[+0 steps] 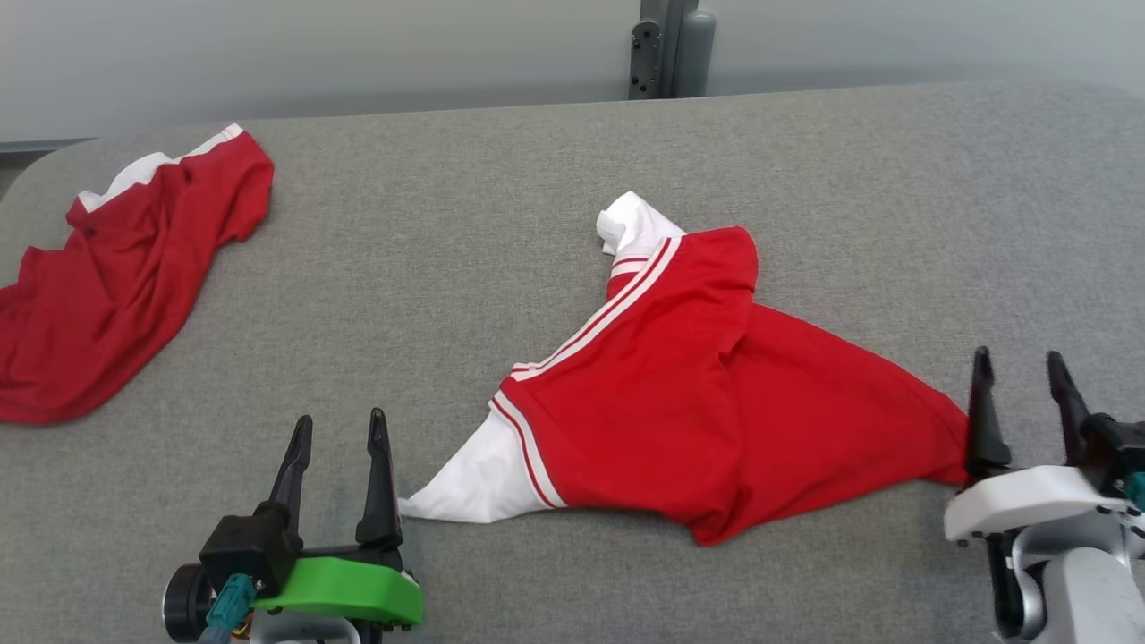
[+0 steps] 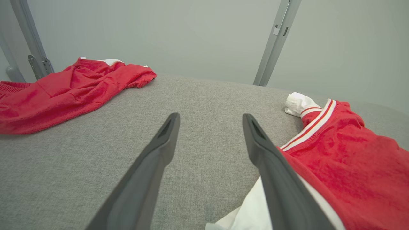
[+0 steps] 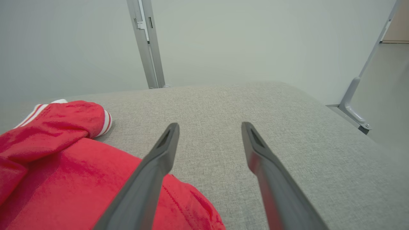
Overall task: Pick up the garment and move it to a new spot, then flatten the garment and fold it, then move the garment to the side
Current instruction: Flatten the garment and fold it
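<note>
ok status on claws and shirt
Left claw, right claw open, empty. Crumpled red and white fabric shirt between them. Second red garment far left, not obstructing.

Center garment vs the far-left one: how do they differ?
The center garment shows white panels and striped trim; the left garment shows only a white band along its far edge. The center garment lies wholly in the head view; the left garment runs off its left side. Both are red, crumpled, lying free.
</note>
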